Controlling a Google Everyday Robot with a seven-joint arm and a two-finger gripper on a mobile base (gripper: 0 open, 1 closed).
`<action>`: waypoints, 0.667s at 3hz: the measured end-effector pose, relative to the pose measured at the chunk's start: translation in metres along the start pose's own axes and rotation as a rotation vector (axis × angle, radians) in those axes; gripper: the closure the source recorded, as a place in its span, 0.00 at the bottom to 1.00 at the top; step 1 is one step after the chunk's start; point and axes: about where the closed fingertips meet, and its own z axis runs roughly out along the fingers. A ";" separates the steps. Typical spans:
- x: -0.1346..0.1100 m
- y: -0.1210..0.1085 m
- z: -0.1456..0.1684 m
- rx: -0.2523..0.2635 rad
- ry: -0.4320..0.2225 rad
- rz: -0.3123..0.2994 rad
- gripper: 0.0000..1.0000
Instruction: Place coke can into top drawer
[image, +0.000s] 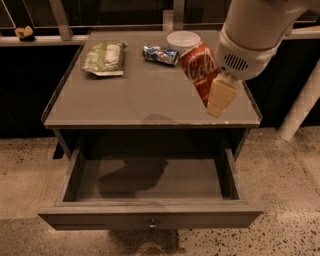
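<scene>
The red coke can with white script hangs tilted in the air over the right part of the table top. My gripper is shut on the coke can; one cream-coloured finger shows in front of it, and the white arm comes down from the upper right. The top drawer stands pulled open below the table top, its inside bare, with a small round knob on its front panel. The can is above and behind the drawer's right half.
On the table's back part lie a green snack bag, a blue-and-silver can on its side and a white bowl. A white post stands at the right. The floor is speckled.
</scene>
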 end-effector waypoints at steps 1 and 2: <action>-0.006 0.038 0.027 -0.104 0.020 -0.038 1.00; -0.006 0.038 0.027 -0.104 0.020 -0.038 1.00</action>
